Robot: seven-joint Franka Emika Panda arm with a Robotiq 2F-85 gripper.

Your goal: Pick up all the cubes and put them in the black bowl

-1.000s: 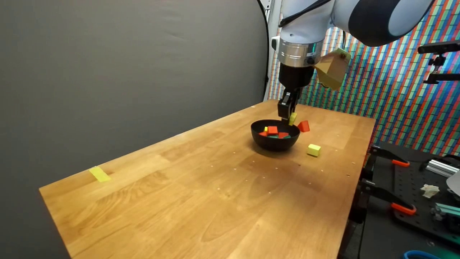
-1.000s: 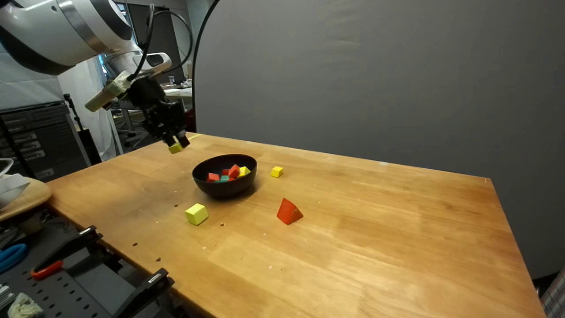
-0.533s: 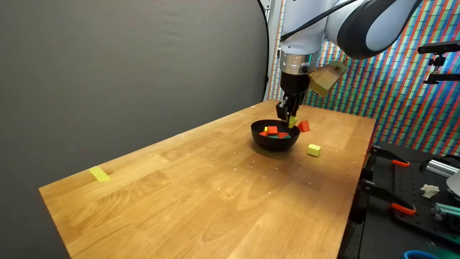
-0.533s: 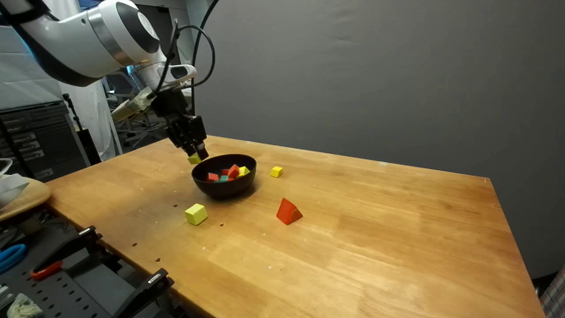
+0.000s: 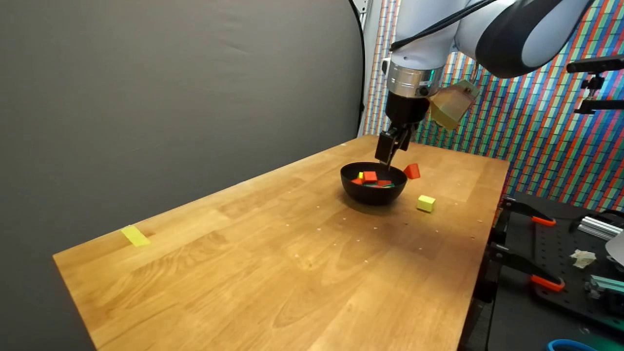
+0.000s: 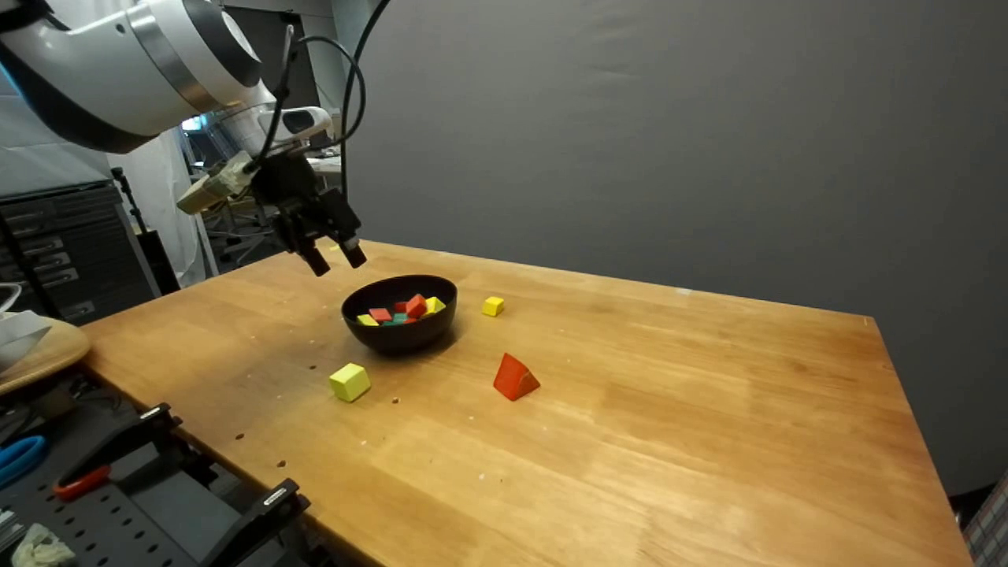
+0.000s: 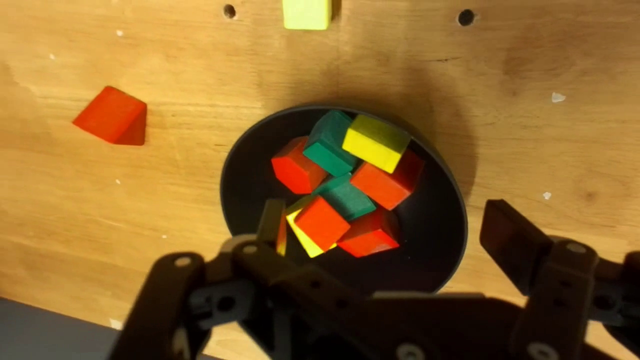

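On the wooden table (image 6: pixel 669 441), the black bowl (image 6: pixel 402 337) stands upright, and the pincer (image 6: pixel 337 262) hangs above it, clear of its rim, jaws spread and nothing between them; inside lies a pile of red, green and yellow blocks (image 7: pixel 348 187). Three pieces lie outside the bowl: a red wedge (image 6: pixel 516 377), long axis not determinable, a pale yellow cube (image 7: pixel 306 14), and a bright yellow cube (image 6: pixel 494 306) near the rim. In the wrist view the pale yellow cube lies across the bowl from the pincer, so picking it next would likely require a raised crossing, the rim being the obstacle.
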